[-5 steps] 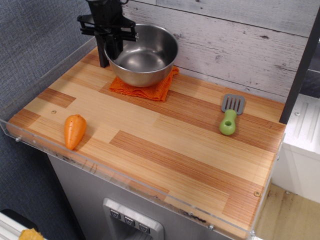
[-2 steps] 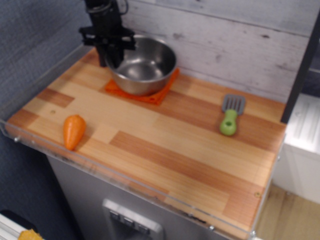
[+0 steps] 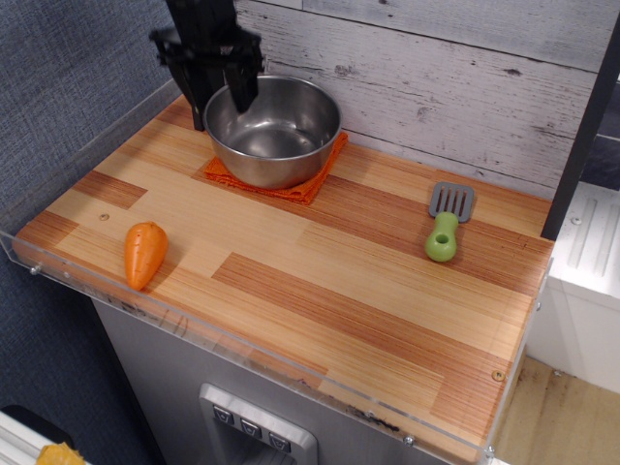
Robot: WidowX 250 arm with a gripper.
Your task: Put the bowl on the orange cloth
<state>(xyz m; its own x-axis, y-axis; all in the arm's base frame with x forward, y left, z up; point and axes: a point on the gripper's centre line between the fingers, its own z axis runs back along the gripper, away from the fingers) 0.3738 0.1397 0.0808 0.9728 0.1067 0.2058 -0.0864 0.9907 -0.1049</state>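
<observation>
Wood-strip counter (image 3: 320, 262), plank wall behind; bowl (image 3: 273, 130) on orange cloth (image 3: 312, 181), gripper (image 3: 221, 92) spread open over rim.

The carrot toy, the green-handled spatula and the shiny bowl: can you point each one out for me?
carrot toy (image 3: 144, 253), camera view, middle of its orange body.
spatula (image 3: 443, 236), camera view, on its green handle.
bowl (image 3: 291, 107), camera view, on its inner wall, right side.
</observation>
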